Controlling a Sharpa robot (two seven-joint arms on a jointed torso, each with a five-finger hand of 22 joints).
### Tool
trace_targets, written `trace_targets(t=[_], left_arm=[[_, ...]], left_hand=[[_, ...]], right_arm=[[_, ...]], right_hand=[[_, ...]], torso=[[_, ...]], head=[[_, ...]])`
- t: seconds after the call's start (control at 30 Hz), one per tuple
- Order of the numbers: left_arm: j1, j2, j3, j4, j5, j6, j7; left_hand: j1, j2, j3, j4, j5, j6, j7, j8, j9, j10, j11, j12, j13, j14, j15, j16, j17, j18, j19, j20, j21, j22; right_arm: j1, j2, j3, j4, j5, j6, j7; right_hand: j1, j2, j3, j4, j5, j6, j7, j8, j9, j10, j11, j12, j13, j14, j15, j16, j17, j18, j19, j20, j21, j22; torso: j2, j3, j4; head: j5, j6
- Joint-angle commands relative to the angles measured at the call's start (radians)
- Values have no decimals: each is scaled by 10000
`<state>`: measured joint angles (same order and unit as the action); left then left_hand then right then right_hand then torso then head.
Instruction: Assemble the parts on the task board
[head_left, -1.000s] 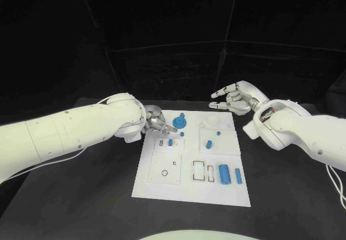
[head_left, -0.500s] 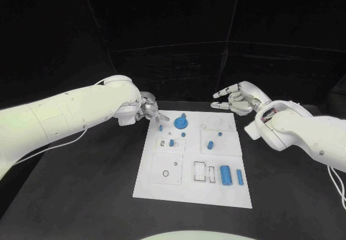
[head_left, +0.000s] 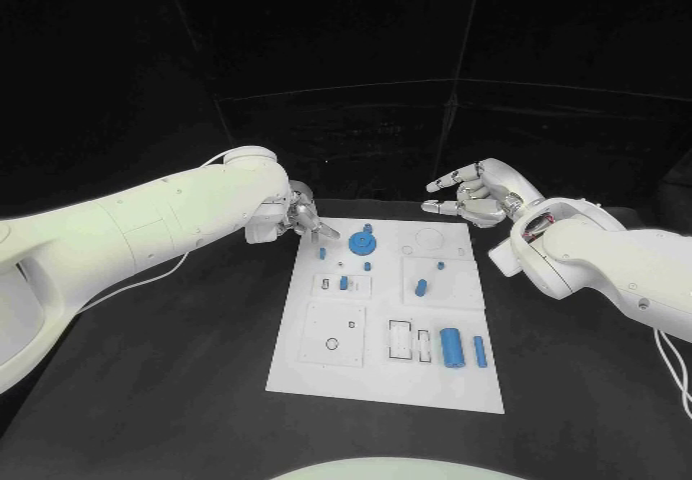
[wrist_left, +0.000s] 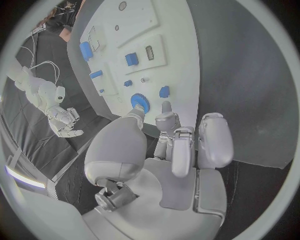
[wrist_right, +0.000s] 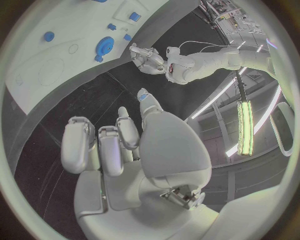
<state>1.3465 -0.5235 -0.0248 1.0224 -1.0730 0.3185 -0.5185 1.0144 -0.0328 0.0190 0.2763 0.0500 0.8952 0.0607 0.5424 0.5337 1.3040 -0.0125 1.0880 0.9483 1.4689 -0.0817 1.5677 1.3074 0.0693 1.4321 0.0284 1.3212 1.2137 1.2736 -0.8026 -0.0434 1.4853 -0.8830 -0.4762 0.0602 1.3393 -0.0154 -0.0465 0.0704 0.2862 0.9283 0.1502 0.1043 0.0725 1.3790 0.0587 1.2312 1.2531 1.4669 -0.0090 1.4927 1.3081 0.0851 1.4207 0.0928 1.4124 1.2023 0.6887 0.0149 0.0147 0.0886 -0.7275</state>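
Observation:
The white task board lies mid-table, also seen in the left wrist view and the right wrist view. On its far part sits a blue gear with small blue pegs around it. A blue cylinder and a thin blue bar lie near right. My left hand hovers just off the board's far left corner, fingers loosely bent, holding nothing. My right hand hangs beyond the far right corner, empty, one finger stretched out.
The black table runs wide on both sides of the board. My left arm reaches across the table's left part. My right forearm lies beside the board's right edge.
My left hand has drawn back from over the board's far left part to just off its corner, uncovering a small blue peg. The right hand has barely moved.

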Motion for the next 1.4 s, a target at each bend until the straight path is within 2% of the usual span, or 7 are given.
trace_targets(t=[0.03,0.17,0.5,0.87,1.4], left_arm=[[-38,164,5,-217,-316,58,-5],[-100,349,4,-423,-403,74,-3],[-203,569,0,-766,-655,252,-20],[-252,579,-1,-858,-693,381,-23],[-300,614,-3,-876,-553,594,-5]], left_hand=[[22,-22,-122,23,-34,21,32,-49,-31,-35,12,30,13,1019,69,31,2634,91,10,39,-5,18],[75,-18,-203,28,-34,44,28,-61,-60,-33,10,35,12,1019,66,31,2634,85,24,38,14,48],[494,157,-379,-83,-31,117,28,-111,-181,-35,7,44,-5,1019,68,31,2634,79,42,39,27,84],[758,310,-426,-184,-27,166,28,-125,-248,-41,12,45,-20,1019,72,31,2634,76,49,45,31,102],[1069,495,-455,-335,-26,258,17,-117,-323,-19,3,77,-2,1019,73,31,2634,69,63,50,47,142]], right_arm=[[19,19,6,22,52,-129,137],[19,27,6,19,52,-125,141],[18,40,6,5,52,-118,143],[18,66,6,-16,52,-105,147],[17,103,6,-51,52,-90,145]], right_hand=[[21,110,-30,-32,32,52,-6,62,-9,-46,6,-60,-12,636,-89,-65,661,-129,-17,-55,-38,-7],[28,116,-27,-36,52,51,-6,61,-10,-48,5,-63,-15,636,-89,-65,663,-128,-19,-55,-41,-12],[33,122,-26,-39,77,51,-6,60,-12,-49,5,-65,-17,635,-90,-68,657,-129,-16,-56,-39,-7],[33,122,-26,-39,77,51,-6,60,-12,-49,5,-65,-17,635,-90,-68,657,-129,-16,-56,-39,-7],[33,122,-26,-39,77,51,-6,60,-12,-49,5,-65,-17,635,-90,-68,657,-129,-16,-56,-39,-7]], torso=[[-9,9,4],[-5,-2,7],[-12,2,8],[-18,0,23],[-20,10,9]], head=[[-2,-10],[-8,-12],[-9,-51],[-17,-84],[1,-118]])
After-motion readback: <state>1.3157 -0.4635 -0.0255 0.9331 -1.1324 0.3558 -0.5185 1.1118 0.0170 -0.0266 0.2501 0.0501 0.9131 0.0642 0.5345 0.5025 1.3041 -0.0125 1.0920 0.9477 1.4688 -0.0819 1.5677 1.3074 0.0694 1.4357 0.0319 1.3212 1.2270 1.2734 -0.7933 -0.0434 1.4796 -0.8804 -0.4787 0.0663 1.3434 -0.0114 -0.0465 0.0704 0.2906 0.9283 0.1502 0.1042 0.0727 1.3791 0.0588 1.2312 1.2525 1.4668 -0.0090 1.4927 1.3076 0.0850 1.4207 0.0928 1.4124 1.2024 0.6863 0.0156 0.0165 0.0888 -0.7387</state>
